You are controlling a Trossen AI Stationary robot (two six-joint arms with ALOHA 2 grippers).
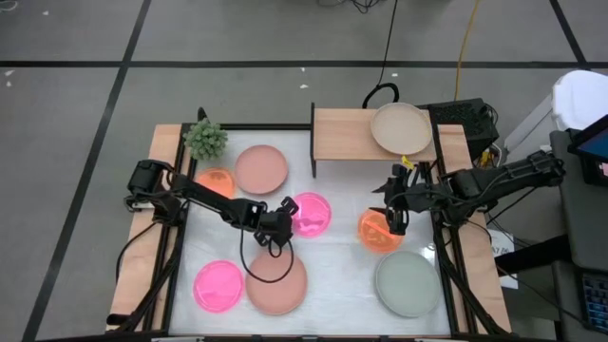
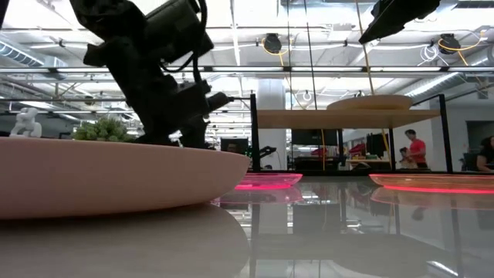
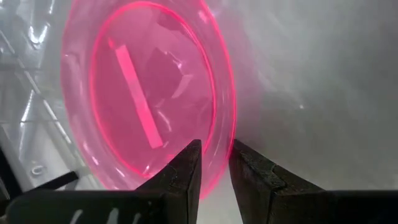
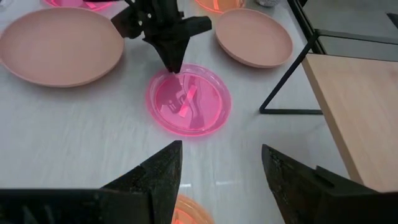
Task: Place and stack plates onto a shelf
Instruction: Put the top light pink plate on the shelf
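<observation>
Left tool [image 1: 282,220] sits at the left rim of the centre pink plate [image 1: 311,213], fingers [image 3: 186,171] straddling the rim, narrowly apart, whether pinching cannot tell. Right tool [image 1: 392,211] hangs wide apart over the orange plate [image 1: 377,231], holding nothing. Shelf [image 1: 347,133] lies far-right of the pink plate, one beige plate [image 1: 401,127] on it; left arm is nearer.
</observation>
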